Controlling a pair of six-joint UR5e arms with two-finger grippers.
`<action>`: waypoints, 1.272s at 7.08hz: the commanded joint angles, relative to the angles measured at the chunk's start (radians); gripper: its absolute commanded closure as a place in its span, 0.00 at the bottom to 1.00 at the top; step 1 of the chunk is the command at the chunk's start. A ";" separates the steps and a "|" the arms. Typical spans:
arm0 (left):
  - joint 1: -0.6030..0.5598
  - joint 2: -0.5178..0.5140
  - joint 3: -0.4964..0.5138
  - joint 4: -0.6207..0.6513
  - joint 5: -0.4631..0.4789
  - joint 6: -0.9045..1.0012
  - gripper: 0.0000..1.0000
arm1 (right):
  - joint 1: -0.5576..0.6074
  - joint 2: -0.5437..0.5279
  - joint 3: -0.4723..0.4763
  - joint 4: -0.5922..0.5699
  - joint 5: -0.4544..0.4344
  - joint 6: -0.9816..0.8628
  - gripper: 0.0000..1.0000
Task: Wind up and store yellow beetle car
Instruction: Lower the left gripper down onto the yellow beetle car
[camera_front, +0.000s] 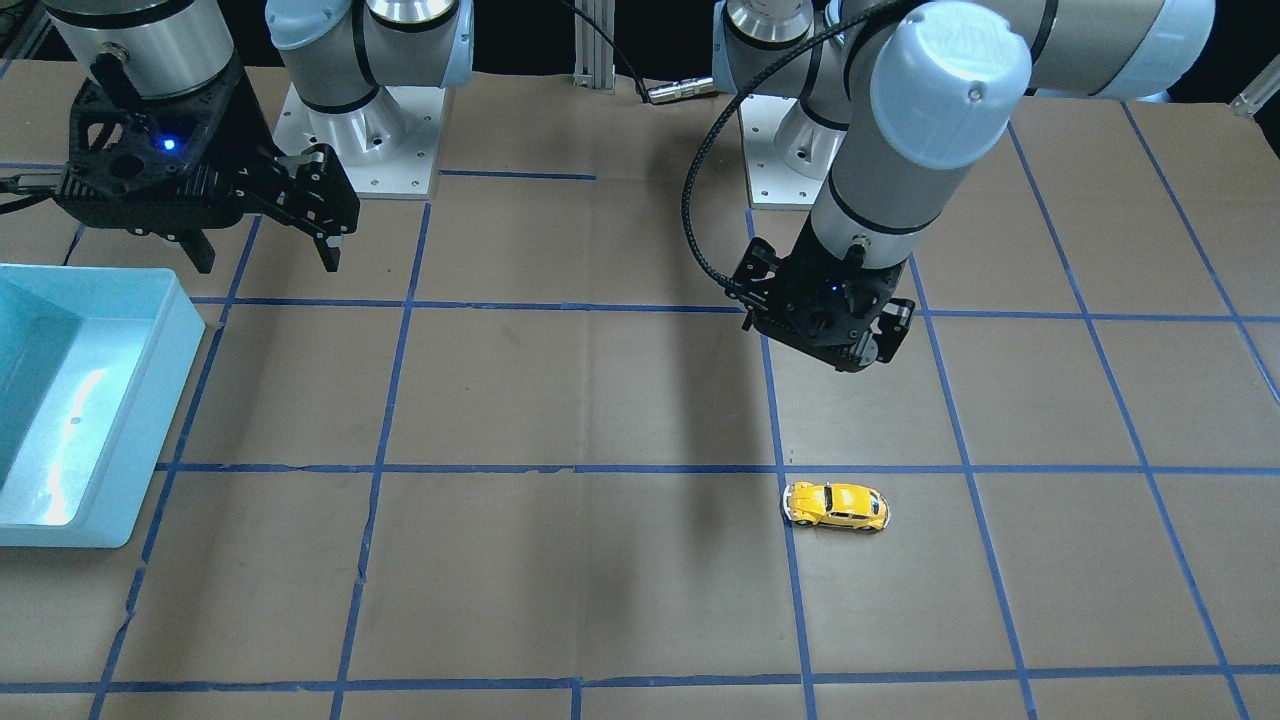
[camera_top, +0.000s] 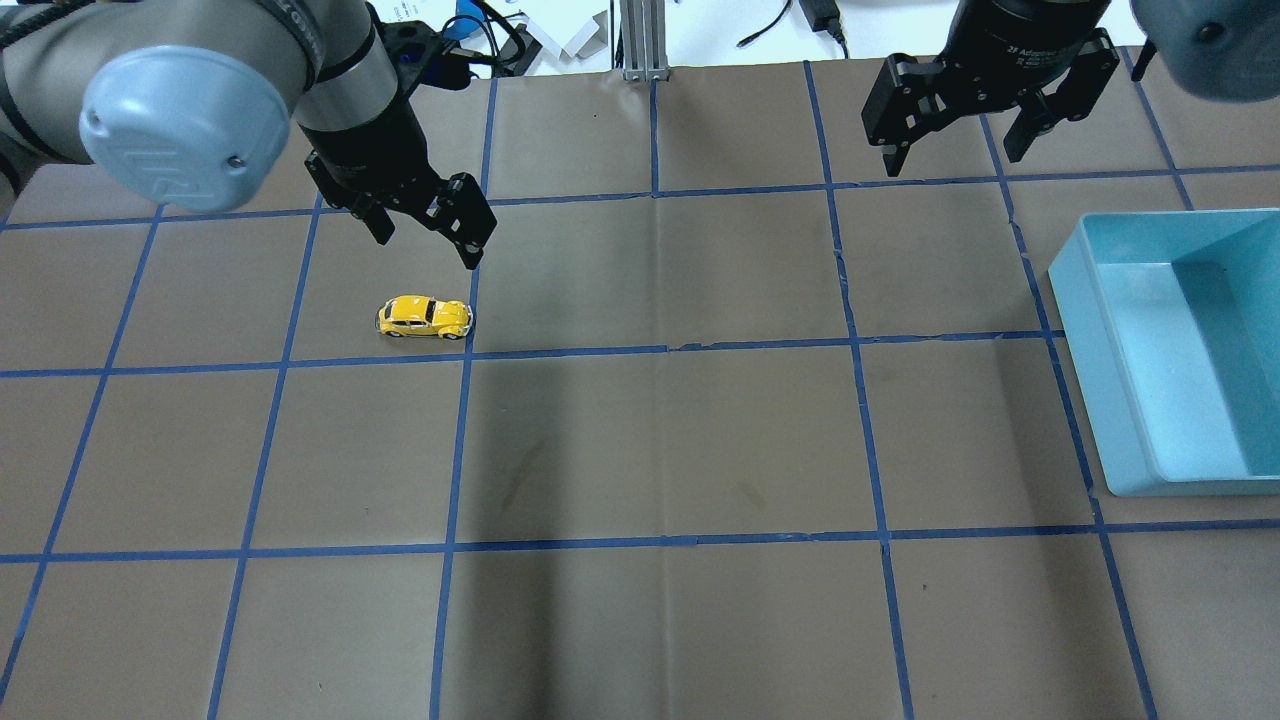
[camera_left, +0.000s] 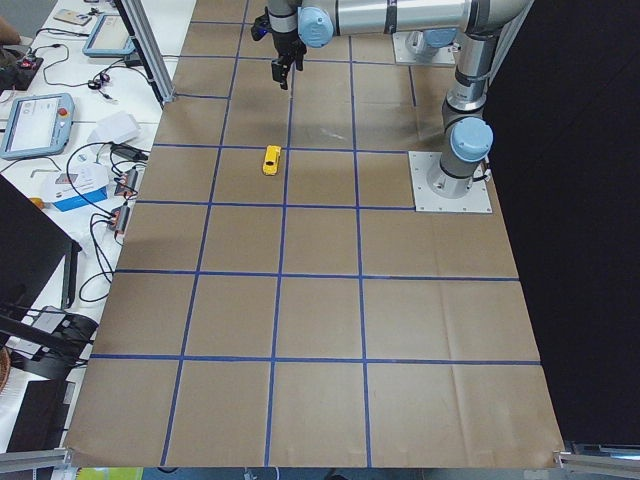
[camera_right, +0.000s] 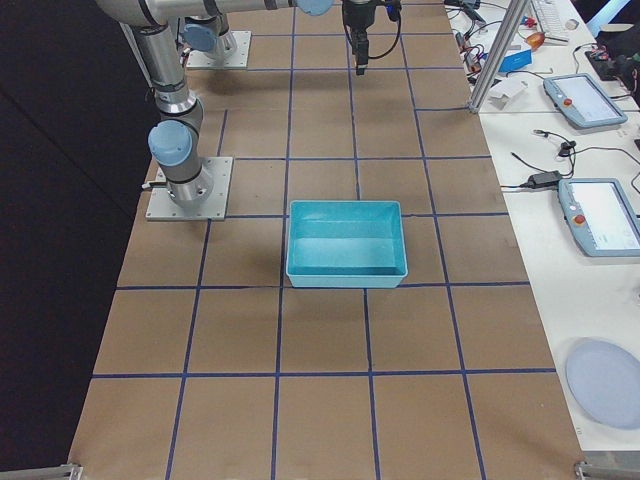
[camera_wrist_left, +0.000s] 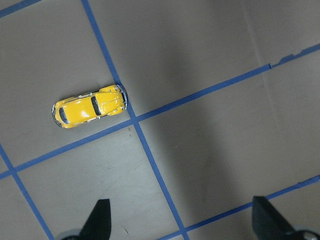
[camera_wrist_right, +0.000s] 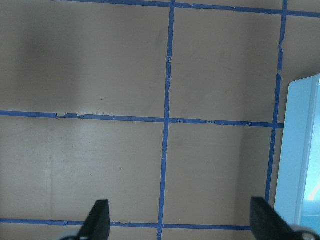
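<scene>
The yellow beetle car (camera_top: 425, 317) stands on its wheels on the brown table, just beside a blue tape line. It also shows in the front view (camera_front: 836, 506), the left side view (camera_left: 271, 160) and the left wrist view (camera_wrist_left: 89, 106). My left gripper (camera_top: 428, 248) is open and empty, raised above the table close to the car and not touching it. In its wrist view the fingertips (camera_wrist_left: 100, 212) are well apart from the car. My right gripper (camera_top: 952, 158) is open and empty, raised at the far right near the bin.
A light blue bin (camera_top: 1110, 400) sits at the table's right side, also in the front view (camera_front: 150, 400) and the right side view (camera_right: 347, 270). Blue tape lines grid the brown table. Tablets and cables lie on side benches beyond the table.
</scene>
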 joint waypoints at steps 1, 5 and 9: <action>0.008 -0.056 -0.132 0.244 0.005 0.337 0.00 | 0.000 0.000 0.000 0.000 0.001 0.000 0.00; 0.062 -0.198 -0.177 0.510 0.068 1.055 0.00 | 0.000 0.000 0.002 0.000 0.002 0.003 0.00; 0.154 -0.260 -0.164 0.529 0.042 1.161 0.02 | -0.002 0.000 0.003 0.000 0.002 0.003 0.00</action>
